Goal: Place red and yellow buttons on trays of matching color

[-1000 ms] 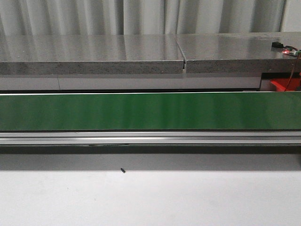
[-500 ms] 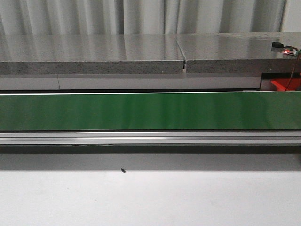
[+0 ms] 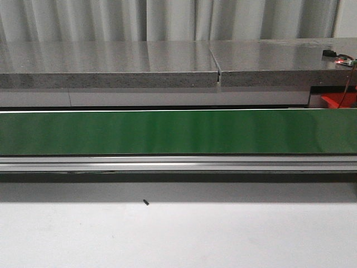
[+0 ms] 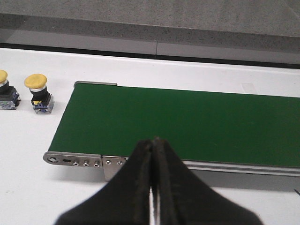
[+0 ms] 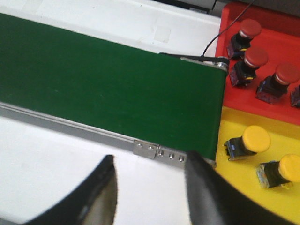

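Note:
In the left wrist view my left gripper (image 4: pixel 153 142) is shut and empty, over the near rail of the green conveyor belt (image 4: pixel 187 124). Two yellow buttons (image 4: pixel 37 91) (image 4: pixel 5 89) stand on the white table beyond the belt's end. In the right wrist view my right gripper (image 5: pixel 150 161) is open and empty over the white table by the belt's other end (image 5: pixel 117 89). A red tray (image 5: pixel 276 56) holds several red buttons (image 5: pixel 250 29). A yellow tray (image 5: pixel 243 187) holds two yellow buttons (image 5: pixel 251 140) (image 5: pixel 283 169). No gripper shows in the front view.
The belt (image 3: pixel 178 132) runs across the front view with a metal rail (image 3: pixel 178 163) before it and a grey stone counter (image 3: pixel 111 64) behind. A small dark speck (image 3: pixel 145 202) lies on the white table. A cable (image 5: pixel 215 40) runs over the belt's end.

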